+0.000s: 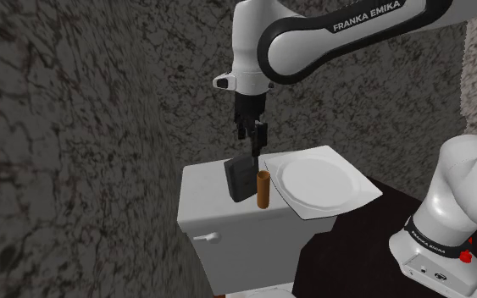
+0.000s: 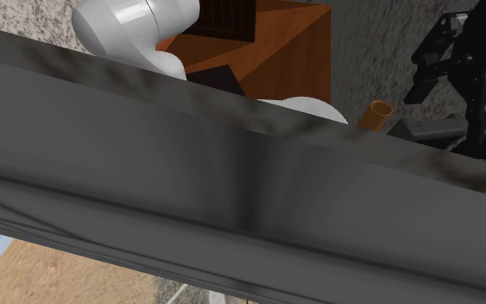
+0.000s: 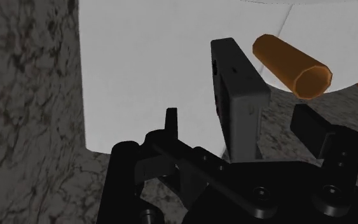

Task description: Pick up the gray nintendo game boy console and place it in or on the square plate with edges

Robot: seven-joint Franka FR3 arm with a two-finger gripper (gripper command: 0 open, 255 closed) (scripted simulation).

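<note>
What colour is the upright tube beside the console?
The tube is orange-brown, best seen in the wrist view.

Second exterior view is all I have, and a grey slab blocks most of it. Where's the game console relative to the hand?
Observer: In the shoulder view, the dark grey console stands upright on a white toilet tank, with the hand just above it.
Operator: Is it gripped?
Observer: No. In the wrist view the fingers stand apart, with the console between them, untouched.
Operator: And the plate?
Observer: The white square plate lies on the tank too, beyond an orange-brown tube, toward the shoulder view's right.
</note>
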